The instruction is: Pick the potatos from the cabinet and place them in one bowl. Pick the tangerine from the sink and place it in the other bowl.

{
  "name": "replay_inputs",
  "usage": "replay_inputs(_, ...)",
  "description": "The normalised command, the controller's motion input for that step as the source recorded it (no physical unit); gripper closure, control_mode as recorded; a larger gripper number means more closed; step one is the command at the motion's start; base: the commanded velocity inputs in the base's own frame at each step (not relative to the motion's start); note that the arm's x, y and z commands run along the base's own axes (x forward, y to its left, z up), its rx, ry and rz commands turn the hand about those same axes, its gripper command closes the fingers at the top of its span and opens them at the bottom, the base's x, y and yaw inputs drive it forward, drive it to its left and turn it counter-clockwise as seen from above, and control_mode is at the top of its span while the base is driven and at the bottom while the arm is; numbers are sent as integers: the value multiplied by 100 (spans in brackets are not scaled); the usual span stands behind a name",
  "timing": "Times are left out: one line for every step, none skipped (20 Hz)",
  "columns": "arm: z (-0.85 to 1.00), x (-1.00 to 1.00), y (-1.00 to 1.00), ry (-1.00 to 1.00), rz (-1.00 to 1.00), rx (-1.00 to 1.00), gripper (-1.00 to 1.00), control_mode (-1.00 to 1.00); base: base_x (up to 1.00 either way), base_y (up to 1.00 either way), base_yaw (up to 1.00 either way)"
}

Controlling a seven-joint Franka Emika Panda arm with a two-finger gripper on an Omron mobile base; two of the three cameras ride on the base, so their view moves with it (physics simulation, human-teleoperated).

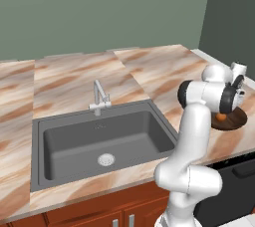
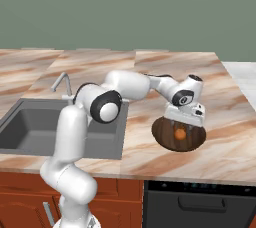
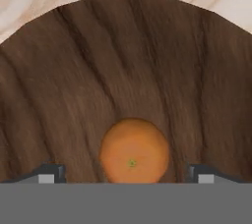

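The tangerine (image 3: 134, 151) rests inside the dark brown bowl (image 3: 74, 80) on the counter (image 2: 225, 107). The gripper (image 3: 127, 174) is spread wide, fingertips (image 3: 48, 174) clear of the fruit on both sides.

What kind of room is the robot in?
It looks like a kitchen. There's a dark grey sink with a silver faucet set in a marbled counter, wooden cupboard doors below, and a tangerine in a brown bowl.

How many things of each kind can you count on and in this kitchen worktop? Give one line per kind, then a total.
Bowls: 1, the dark brown bowl
Fruit: 1, the tangerine lying in it
Sinks: 1, the grey sink
Faucets: 1, the silver faucet
Total: 4
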Motion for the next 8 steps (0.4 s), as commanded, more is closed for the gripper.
replay_inputs(51, -9, 0, 0, 0, 0, -100, -100, 0, 0, 0)
replay_inputs(32, -12, 13, 0, 0, 0, -100, -100, 0, 0, 0)
replay_inputs(17, -14, 35, 0, 0, 0, -100, -100, 0, 0, 0)
replay_inputs(0, -15, 59, -2, 0, 0, -100, -100, 0, 0, 0)
replay_inputs(0, -15, 75, -7, 0, 0, -100, -100, 0, 0, 0)
replay_inputs(0, -14, 84, -9, 0, 0, -100, -100, 0, 0, 0)
replay_inputs(0, -11, 89, -9, 0, 0, -100, -100, 0, 0, 0)
replay_inputs(0, -5, 96, -11, 0, -1, -100, -100, 0, 0, 0)
